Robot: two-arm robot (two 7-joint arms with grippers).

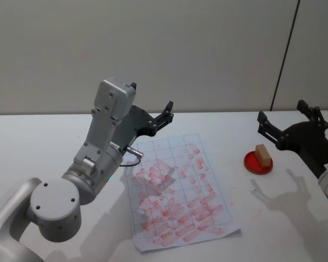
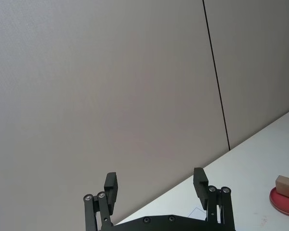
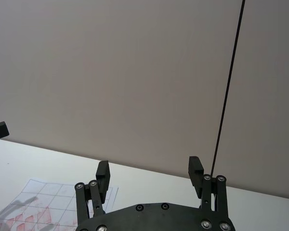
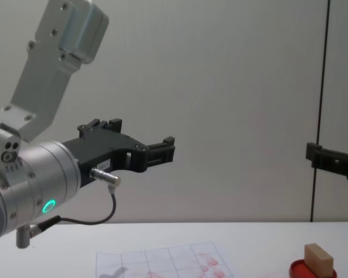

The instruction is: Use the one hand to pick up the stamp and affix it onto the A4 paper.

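Observation:
The stamp (image 1: 263, 155), a small tan wooden block, stands on a red round ink pad (image 1: 251, 165) at the right of the white table. The A4 paper (image 1: 175, 191), a gridded sheet covered in red stamp marks, lies in the middle. My right gripper (image 1: 281, 111) hovers open in the air just behind and above the stamp, holding nothing. In the right wrist view its fingers (image 3: 195, 169) stand wide apart against the wall, with the paper (image 3: 38, 202) below. My left gripper (image 1: 153, 103) is raised open over the paper's far left corner. The left wrist view shows the stamp (image 2: 286, 186) at its edge.
A plain grey wall with a dark vertical seam (image 1: 284, 54) stands behind the table. The large silver left arm (image 1: 98, 158) rises over the table's left part. Bare table surface (image 1: 295, 218) lies in front of the ink pad.

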